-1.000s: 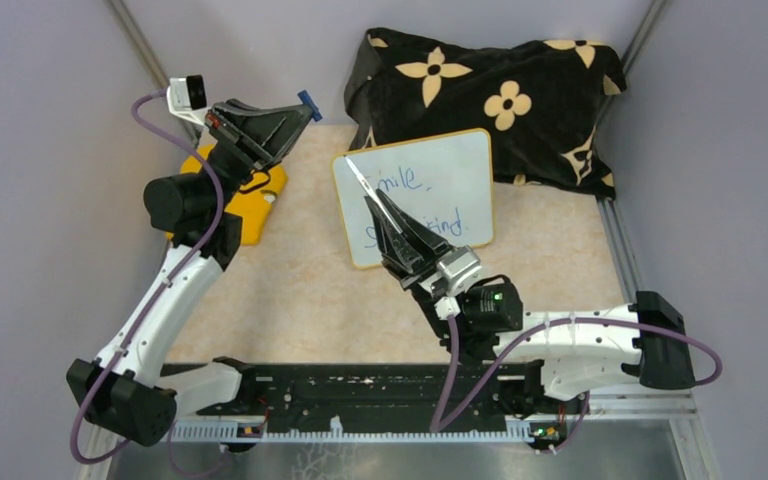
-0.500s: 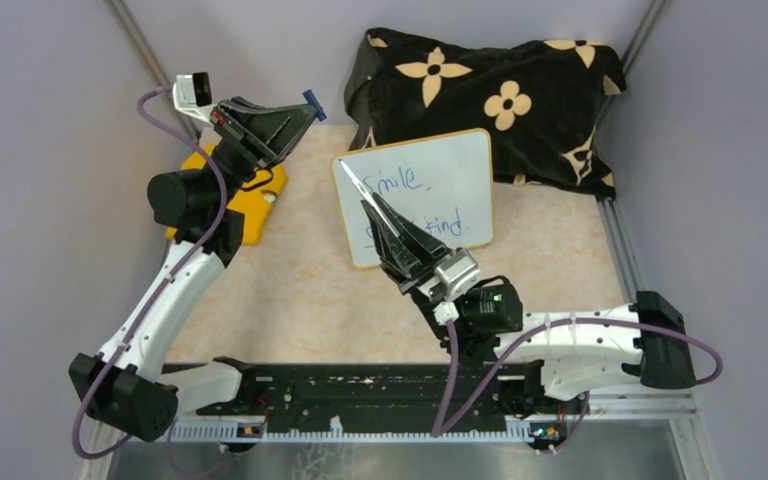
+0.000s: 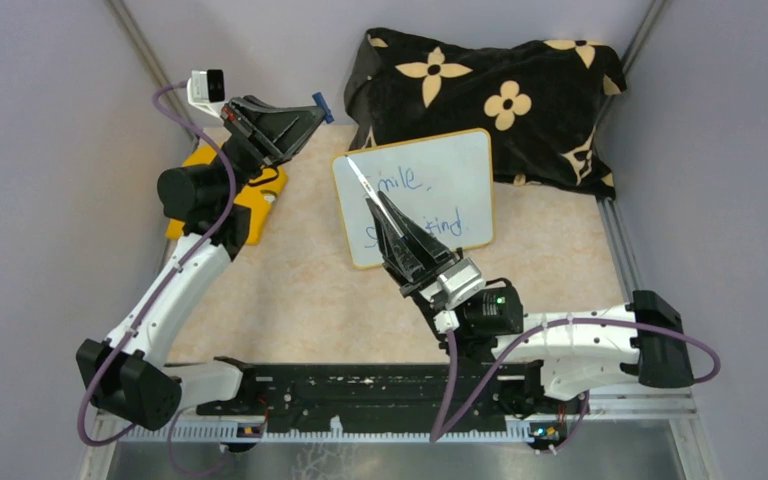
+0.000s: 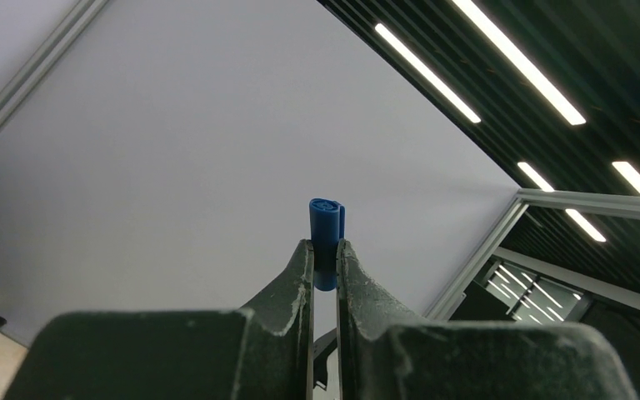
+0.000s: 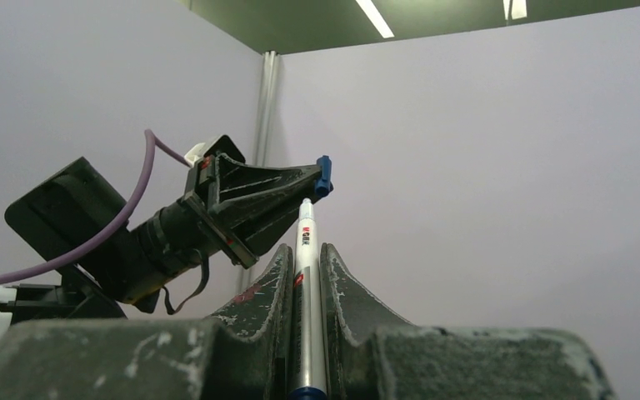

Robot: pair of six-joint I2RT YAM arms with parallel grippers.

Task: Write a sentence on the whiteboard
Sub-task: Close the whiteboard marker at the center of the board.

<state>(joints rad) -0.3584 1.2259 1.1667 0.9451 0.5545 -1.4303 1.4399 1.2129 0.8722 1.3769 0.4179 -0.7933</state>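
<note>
A small white rectangular board with a thin yellow-orange rim [image 3: 465, 160] is seen at the far middle of the beige marbled tabletop [image 3: 290, 290], its far edge set against a black cloth with cream flowers [image 3: 490, 90]. Blue handwritten words [image 3: 407, 181] are carried on it in two lines. "mile," and "kind" can be read, and the rest is hidden by the right gripper [image 3: 380, 208]. A slim white marker pen [image 3: 360, 178] is clamped between that gripper's narrow jaws, its tip pointed over the board's far left corner; contact cannot be judged. A small blue cap [image 3: 319, 106] is pinched by the left gripper [image 3: 310, 112], which is raised to the left of the board and apart from it. Bare tabletop is open on the near and left sides of the board. A yellow flat object [image 3: 260, 200] is seen by the left wall, and only a narrower strip is open before the right rail [image 3: 615, 240].
</note>
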